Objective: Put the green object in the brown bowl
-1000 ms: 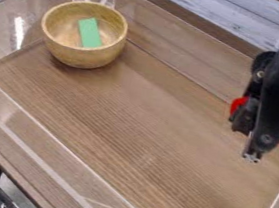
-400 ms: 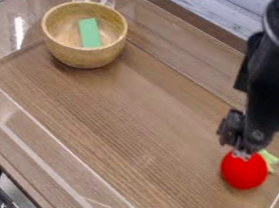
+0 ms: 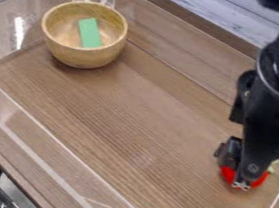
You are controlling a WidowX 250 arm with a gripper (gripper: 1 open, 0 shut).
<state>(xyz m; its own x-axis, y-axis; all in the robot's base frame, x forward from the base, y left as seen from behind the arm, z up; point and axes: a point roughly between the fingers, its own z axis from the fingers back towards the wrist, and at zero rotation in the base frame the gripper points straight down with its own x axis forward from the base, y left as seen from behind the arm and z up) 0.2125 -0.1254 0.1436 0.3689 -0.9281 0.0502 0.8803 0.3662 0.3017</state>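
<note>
The brown bowl point(image 3: 51, 48) stands at the back left of the wooden table, and the green object point(image 3: 90, 33), a flat green block, lies inside it. My gripper point(image 3: 243, 173) is far from both, at the right edge of the table. It points down with its fingers straddling a small red fruit-like thing point(image 3: 240, 180) on the tabletop. The black arm hides most of that red thing, and I cannot see whether the fingers press on it.
Clear plastic walls point(image 3: 18, 120) ring the tabletop point(image 3: 142, 107). The right-hand wall stands close beside the gripper. A clear stand sits just behind the bowl.
The gripper has sunk from above the red thing to down around it. The bowl and the green block have not moved.
</note>
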